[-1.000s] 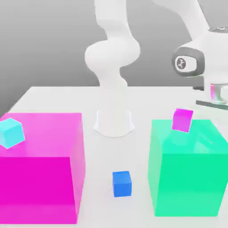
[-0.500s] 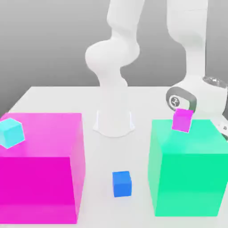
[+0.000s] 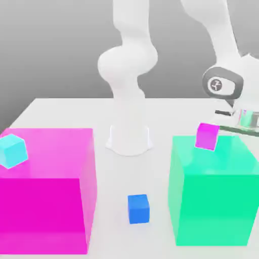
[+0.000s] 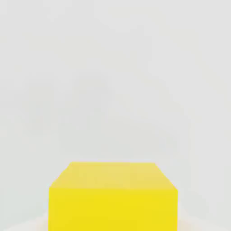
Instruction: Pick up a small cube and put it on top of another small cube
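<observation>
Arm: a white Franka arm (image 3: 126, 60) is seen rising from its base at the back middle of the table, with the forearm bending over to the exterior view's right.
Hand: the white wrist housing (image 3: 225, 83) is seen above the back right corner of the green cube; the parts below it are cut by the picture's edge.
Claw: the fingers are not made out in either view; the claw is taken as closed on the small yellow cube. The small yellow cube fills the near field of the hand view, so a grip on it is likely, though contact with the pads is not shown.
Small yellow cube (image 4: 113, 198): seen in the hand view, close under the camera, upright, with its top face and one side face shown against a plain pale ground.
Table (image 3: 66, 109): a white surface carrying all the cubes.
Big magenta cube (image 3: 48, 189): translucent, placed at the exterior view's left front.
Big green cube (image 3: 212, 192): translucent, placed at the exterior view's right front, well apart from the magenta one.
Small cyan cube (image 3: 12, 150): tilted, seen at the magenta cube's upper left edge.
Small purple cube (image 3: 207, 136): tilted, seen at the green cube's top back edge, just beside the hand.
Small blue cube (image 3: 138, 208): resting on the table between the two big cubes, touching neither.
</observation>
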You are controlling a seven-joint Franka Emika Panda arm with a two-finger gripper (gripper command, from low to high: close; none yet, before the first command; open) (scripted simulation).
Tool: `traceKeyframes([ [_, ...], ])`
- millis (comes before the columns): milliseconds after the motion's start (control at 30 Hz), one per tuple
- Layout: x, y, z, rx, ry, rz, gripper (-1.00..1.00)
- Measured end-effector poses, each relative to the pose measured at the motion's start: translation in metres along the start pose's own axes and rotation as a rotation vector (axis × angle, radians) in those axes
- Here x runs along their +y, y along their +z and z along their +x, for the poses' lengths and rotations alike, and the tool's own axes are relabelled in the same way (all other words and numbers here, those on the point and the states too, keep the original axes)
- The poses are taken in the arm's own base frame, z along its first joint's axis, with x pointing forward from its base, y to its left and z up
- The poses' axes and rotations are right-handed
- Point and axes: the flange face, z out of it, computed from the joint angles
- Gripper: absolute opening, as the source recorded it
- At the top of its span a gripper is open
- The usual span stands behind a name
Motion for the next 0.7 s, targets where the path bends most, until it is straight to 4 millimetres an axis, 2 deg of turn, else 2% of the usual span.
traceKeyframes([
  [67,0.005,-0.023,0.012,-0.025,-0.048,-0.007,-1.0],
  [100,0.015,-0.036,0.007,-0.037,-0.027,-0.01,-1.0],
  [167,0.043,-0.063,-0.025,-0.057,0.097,-0.018,-1.0],
  [300,0.086,-0.109,-0.117,-0.073,0.437,-0.026,-1.0],
  [433,0.101,-0.146,-0.223,-0.076,0.783,-0.024,-1.0],
  [567,0.087,-0.178,-0.327,-0.074,1.119,-0.015,-1.0],
  [700,0.049,-0.202,-0.421,-0.065,1.439,0.0,-1.0],
])
